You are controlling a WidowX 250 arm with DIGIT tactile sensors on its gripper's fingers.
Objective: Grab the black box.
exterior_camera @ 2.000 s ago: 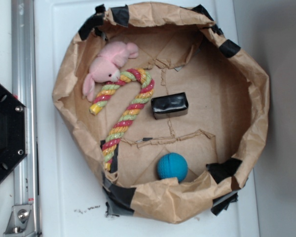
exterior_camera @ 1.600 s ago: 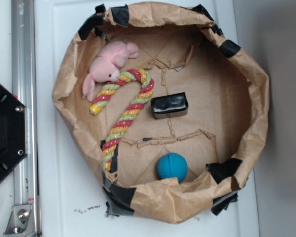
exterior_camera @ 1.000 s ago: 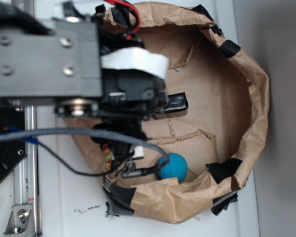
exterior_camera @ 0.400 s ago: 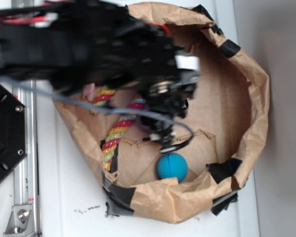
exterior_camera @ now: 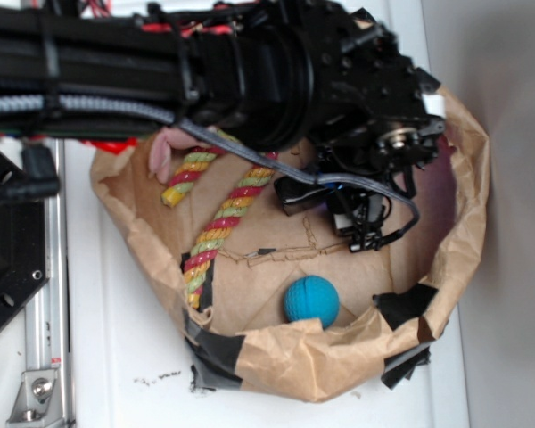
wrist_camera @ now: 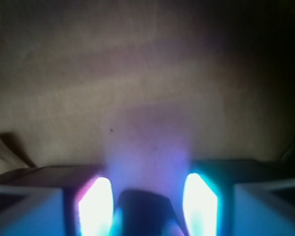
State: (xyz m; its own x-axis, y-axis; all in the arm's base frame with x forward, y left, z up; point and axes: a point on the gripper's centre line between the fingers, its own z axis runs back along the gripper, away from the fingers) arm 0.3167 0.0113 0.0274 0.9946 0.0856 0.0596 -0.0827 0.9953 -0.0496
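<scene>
Reaching over the paper wall [exterior_camera: 468,223], the arm covers the upper half of the bin. The gripper [exterior_camera: 361,218] hangs just right of the black box [exterior_camera: 296,193], with bare floor toward the right wall. The box lies flat near the middle, long axis left-right, partly hidden. The ball [exterior_camera: 311,300] sits below, apart. In the wrist view the fingers [wrist_camera: 96,206] stand spread, the dark end of the box between them.

A brown paper enclosure [exterior_camera: 455,223], patched with black tape, is seen on a white worktop [exterior_camera: 116,357]. The upper part is covered by the black robot arm [exterior_camera: 205,62]. The tool [exterior_camera: 361,218] is positioned just right of the black box [exterior_camera: 296,193], which is partly hidden; its state cannot be told. A striped rope [exterior_camera: 216,234] is laid at left, and a teal ball [exterior_camera: 311,300] sits well below the box.
</scene>
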